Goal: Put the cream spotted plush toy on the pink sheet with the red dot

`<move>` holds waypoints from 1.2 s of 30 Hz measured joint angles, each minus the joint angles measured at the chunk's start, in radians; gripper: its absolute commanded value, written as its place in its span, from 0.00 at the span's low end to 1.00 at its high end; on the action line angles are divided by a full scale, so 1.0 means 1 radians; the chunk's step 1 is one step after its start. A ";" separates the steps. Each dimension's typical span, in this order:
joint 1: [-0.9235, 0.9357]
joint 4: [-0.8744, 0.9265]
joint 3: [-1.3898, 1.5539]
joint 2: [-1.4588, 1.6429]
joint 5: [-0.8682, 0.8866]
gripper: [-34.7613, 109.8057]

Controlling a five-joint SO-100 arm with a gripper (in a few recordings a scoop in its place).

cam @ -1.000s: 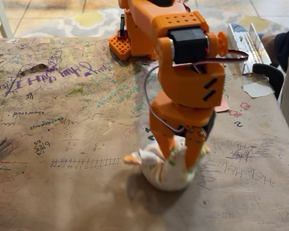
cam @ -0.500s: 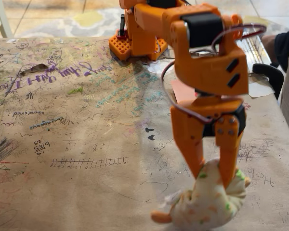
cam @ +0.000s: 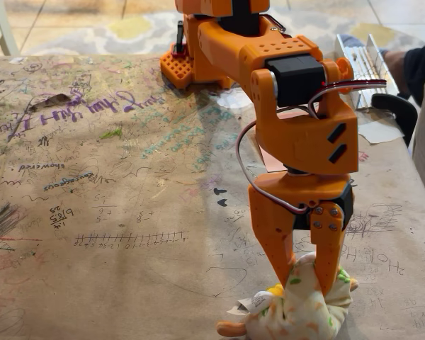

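The cream spotted plush toy (cam: 304, 308) sits at the table's near edge, right of centre, its underside cut off by the frame. The gripper (cam: 304, 273) has both orange fingers (cam: 275, 244) pressed into the toy's top, jaws closed on it. Farther back, the pink sheet with the red dot (cam: 270, 161) lies largely hidden behind the arm; its dot cannot be seen. The table (cam: 92, 212) is covered in scribbles.
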 measured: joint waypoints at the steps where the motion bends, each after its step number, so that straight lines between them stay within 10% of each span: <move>1: 0.000 -0.018 0.060 0.040 0.005 0.24; 12: -0.138 0.006 0.232 0.621 0.038 0.25; 18: -0.268 0.077 0.514 1.066 -0.015 0.48; 36: -0.360 0.362 0.785 1.554 -0.175 0.47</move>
